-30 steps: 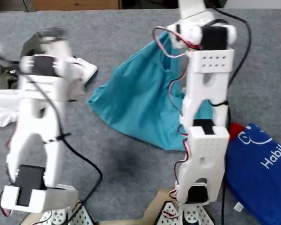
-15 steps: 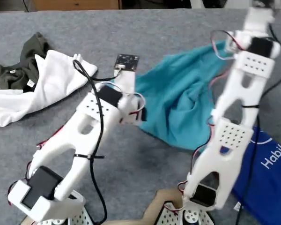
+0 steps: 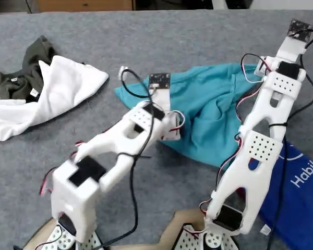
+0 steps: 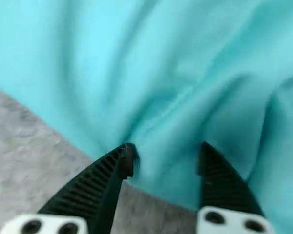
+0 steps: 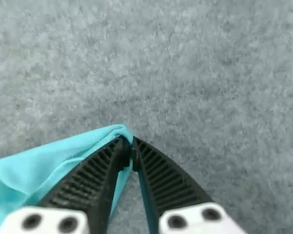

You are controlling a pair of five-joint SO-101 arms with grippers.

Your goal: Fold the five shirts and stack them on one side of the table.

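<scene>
Left hand (image 4: 167, 158): released. The two black ribbed fingers are spread wide, tips low over the hem of the teal shirt (image 4: 176, 73). One tip sits at the line where cloth meets the grey bench (image 4: 29, 146), the other over the cloth. Cannot tell whether the tips press on it.

Right hand (image 5: 130, 148): clenched on a corner of the teal shirt. The fingers are pinched together with a thin fold caught between them, and the rest of the cloth trails off to one side. Grey bench lies beneath.

From above: the teal shirt lies rumpled and unfolded, middle to right of the bench. The left arm reaches across to its near edge, and the right arm is stretched out to its far right end.

White shirt (image 3: 52, 94): crumpled at the left side, close to the teal one. It touches an olive shirt (image 3: 26, 67), bunched just behind it.

Blue garment (image 3: 297, 203) with white print: at the right edge, just beside the right arm's base.
</scene>
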